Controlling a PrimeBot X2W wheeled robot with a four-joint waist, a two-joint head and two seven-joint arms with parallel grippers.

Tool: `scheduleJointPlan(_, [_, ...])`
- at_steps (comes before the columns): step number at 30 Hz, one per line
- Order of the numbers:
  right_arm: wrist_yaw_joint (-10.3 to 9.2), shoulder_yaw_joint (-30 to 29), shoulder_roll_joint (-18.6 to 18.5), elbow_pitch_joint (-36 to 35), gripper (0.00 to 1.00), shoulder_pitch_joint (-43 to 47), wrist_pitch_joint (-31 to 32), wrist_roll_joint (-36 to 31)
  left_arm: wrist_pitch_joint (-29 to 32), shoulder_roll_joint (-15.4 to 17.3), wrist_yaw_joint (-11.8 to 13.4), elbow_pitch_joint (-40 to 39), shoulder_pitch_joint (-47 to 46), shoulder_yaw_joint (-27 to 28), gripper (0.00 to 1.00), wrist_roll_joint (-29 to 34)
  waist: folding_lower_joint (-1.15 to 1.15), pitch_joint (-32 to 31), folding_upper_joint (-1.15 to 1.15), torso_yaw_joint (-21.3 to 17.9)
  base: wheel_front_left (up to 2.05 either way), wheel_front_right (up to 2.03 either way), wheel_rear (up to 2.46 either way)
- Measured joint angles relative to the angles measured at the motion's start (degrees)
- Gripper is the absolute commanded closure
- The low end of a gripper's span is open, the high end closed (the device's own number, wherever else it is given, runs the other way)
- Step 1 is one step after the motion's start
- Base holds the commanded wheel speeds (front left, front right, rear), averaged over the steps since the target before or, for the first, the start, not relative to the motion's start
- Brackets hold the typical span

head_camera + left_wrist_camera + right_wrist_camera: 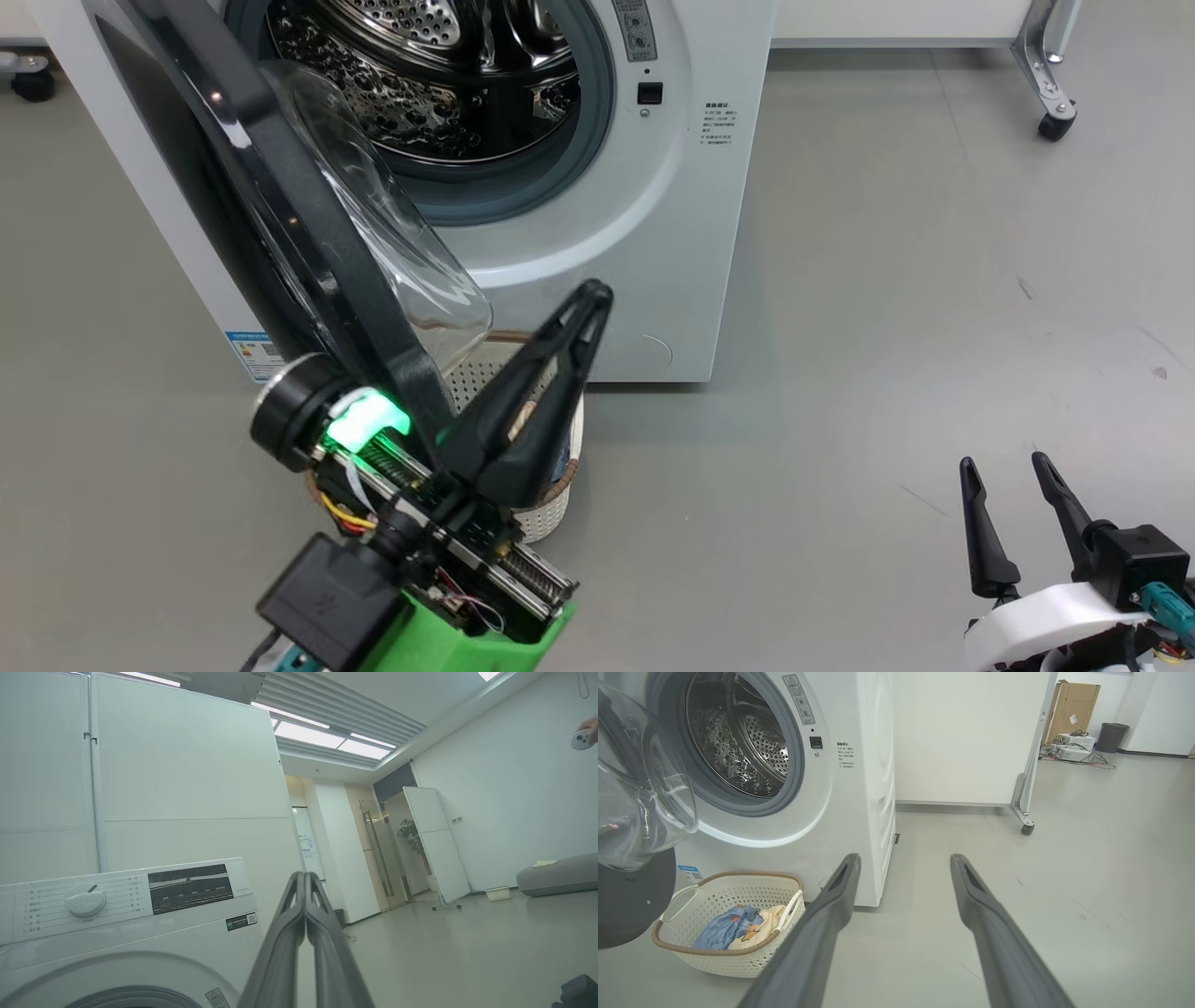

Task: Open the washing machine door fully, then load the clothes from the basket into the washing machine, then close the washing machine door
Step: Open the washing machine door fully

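The door (280, 215) stood swung well out from the washer (672, 233), perhaps not fully. The clothes (724, 926) lay in the basket (714, 961) on the floor beneath it, so loading and closing remained. The left fingers (560, 373) were clenched empty by the door; the right fingers (982, 532) were spread, idle.

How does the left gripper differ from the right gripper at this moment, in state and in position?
The left gripper is shut, its fingers pressed together; the right gripper is open, its fingers apart. The left gripper reaches over the basket, beside the washing machine door; the right gripper is over the floor, away from both. Both hold nothing.
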Motion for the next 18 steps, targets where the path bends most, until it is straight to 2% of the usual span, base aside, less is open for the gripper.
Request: scheduleJointPlan(18, [1.1,-0.93,0.45,0.51,0.0,-0.05,0.0,-0.98,0.01,0.85,0.0,9.62,5.32,-7.46,1.0,-0.44,0.0,2.08,0.0,-0.22,0.0,0.0,0.0])
